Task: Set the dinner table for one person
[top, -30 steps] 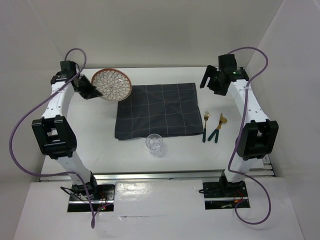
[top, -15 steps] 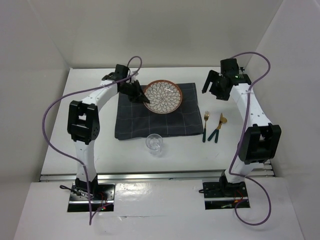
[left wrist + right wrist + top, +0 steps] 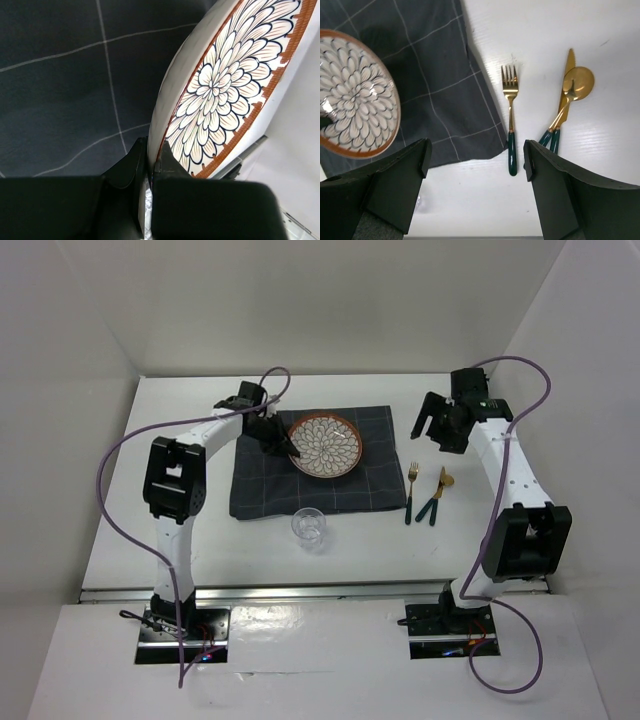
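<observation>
Brown-rimmed plate [image 3: 225,85] pinched by left jaws, wrist view.

White-walled lab booth [image 3: 330,310], bolted arms [image 3: 172,480]

A large flat white rectangular tabletop [image 3: 200,530] carries a dark grey checked fabric cloth [image 3: 270,485] at its middle. Over the cloth's far middle part is a round petal-patterned ceramic plate [image 3: 327,446], tilted, its left rim pinched in the left hand [image 3: 282,440]. A clear drinking glass [image 3: 309,528] stands just before the cloth's near edge. Right of the cloth lies a gold green-handled metal fork [image 3: 510,125], then a matching knife [image 3: 569,62] and spoon [image 3: 580,80], overlapping each other
</observation>
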You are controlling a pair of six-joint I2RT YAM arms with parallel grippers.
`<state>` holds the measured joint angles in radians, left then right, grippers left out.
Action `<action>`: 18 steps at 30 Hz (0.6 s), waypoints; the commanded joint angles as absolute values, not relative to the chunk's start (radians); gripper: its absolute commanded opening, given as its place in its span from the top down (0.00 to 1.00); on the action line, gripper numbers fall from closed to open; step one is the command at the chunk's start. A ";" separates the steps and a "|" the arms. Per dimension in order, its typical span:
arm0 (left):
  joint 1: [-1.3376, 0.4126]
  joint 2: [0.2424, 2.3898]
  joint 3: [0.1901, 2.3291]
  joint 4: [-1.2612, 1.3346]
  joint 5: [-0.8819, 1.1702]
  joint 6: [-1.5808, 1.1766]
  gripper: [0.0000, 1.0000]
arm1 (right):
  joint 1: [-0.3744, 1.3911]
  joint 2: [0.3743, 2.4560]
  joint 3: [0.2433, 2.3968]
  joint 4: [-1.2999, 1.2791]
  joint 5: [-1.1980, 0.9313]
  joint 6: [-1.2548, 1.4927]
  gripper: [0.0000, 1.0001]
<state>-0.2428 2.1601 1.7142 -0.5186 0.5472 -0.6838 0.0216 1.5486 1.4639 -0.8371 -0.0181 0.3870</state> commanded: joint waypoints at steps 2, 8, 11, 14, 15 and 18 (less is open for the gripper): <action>-0.253 2.201 1.735 -0.469 0.620 -0.664 1.00 | 0.017 1.497 1.454 -0.862 -0.129 0.347 0.14; -0.253 2.220 1.711 -0.518 0.571 -0.628 0.76 | 0.171 1.468 1.407 -0.873 -0.236 0.314 0.11; -0.253 2.210 1.710 -0.563 0.526 -0.580 0.62 | 0.312 1.459 1.373 -0.851 -0.280 0.340 0.09; -0.262 2.221 1.746 -0.652 0.470 -0.545 0.37 | 0.467 1.468 1.330 -0.786 -0.293 0.391 0.07; -0.262 2.221 1.746 -0.676 0.450 -0.535 0.28 | 0.507 1.468 1.330 -0.755 -0.293 0.403 0.07; -0.262 2.158 1.735 -0.689 0.385 -0.535 0.00 | 0.641 1.525 1.319 -0.720 -0.269 0.437 0.07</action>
<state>-0.2581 2.2223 1.7264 -0.6037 0.4973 -0.5892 0.5533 1.5097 1.3251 -0.8005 -0.2607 0.3901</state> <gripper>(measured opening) 0.963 0.925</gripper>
